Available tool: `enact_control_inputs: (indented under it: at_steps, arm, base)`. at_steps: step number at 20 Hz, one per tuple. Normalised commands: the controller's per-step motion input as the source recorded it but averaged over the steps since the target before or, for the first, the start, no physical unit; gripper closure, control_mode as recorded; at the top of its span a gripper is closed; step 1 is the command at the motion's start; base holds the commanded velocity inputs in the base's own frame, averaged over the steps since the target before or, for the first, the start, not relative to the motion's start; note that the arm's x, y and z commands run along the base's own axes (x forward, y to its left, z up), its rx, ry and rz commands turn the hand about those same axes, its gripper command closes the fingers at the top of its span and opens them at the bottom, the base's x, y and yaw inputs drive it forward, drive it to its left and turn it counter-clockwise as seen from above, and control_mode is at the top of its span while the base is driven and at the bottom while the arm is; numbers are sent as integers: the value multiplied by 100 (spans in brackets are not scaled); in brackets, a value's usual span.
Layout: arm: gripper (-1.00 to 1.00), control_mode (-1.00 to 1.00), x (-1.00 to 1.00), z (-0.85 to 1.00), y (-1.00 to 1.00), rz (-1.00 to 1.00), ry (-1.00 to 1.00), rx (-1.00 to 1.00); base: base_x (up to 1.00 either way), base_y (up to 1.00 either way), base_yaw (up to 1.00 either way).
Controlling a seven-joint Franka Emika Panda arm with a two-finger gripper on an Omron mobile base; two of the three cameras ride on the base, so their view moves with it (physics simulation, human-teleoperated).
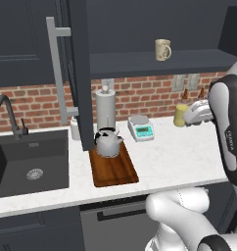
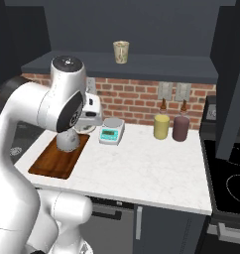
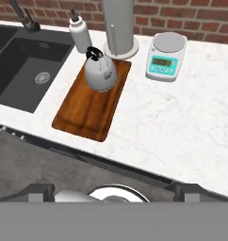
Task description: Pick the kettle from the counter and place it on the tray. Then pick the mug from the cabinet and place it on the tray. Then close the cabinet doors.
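The silver-grey kettle (image 1: 108, 142) (image 3: 100, 70) stands on the far end of the reddish-brown tray (image 1: 115, 169) (image 3: 90, 108) on the white counter (image 1: 179, 152). In the right base view my arm partly hides the kettle (image 2: 68, 141). A cream mug (image 1: 162, 49) (image 2: 121, 51) sits on the shelf of the cabinet (image 1: 154, 62), both doors swung out, the left door (image 1: 81, 73) edge-on above the tray. My gripper (image 3: 113, 193) is raised well above the counter's front edge, open, its fingers (image 3: 38, 192) wide apart with nothing between them.
A paper-towel roll (image 1: 105, 108) and a soap bottle (image 3: 79, 34) stand behind the tray, a kitchen scale (image 3: 166, 56) to its right. The dark sink (image 1: 30, 164) lies left. Yellow (image 2: 161, 125) and maroon (image 2: 180, 126) canisters stand by the wall near the stove (image 2: 231, 183).
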Motion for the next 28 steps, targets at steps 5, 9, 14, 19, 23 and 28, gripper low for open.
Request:
enact_control_inputs:
  at_steps: [5,9,14,19,23,28]
  arm:
    - [-100,-100,-27,1,-1,0,-9,0]
    - [-100,-100,-9,24,-9,0,-12,0]
    - [-100,-100,-1,46,-19,-2,0,0]
    - [-100,-100,0,38,-19,-2,-2,1]
    - [-100,-100,0,13,-6,0,-17,6]
    - [-100,-100,0,13,-1,0,-15,7]
  base:
    - [0,0,0]
    - [0,0,0]
    - [0,0,0]
    - [0,0,0]
    - [0,0,0]
    - [0,0,0]
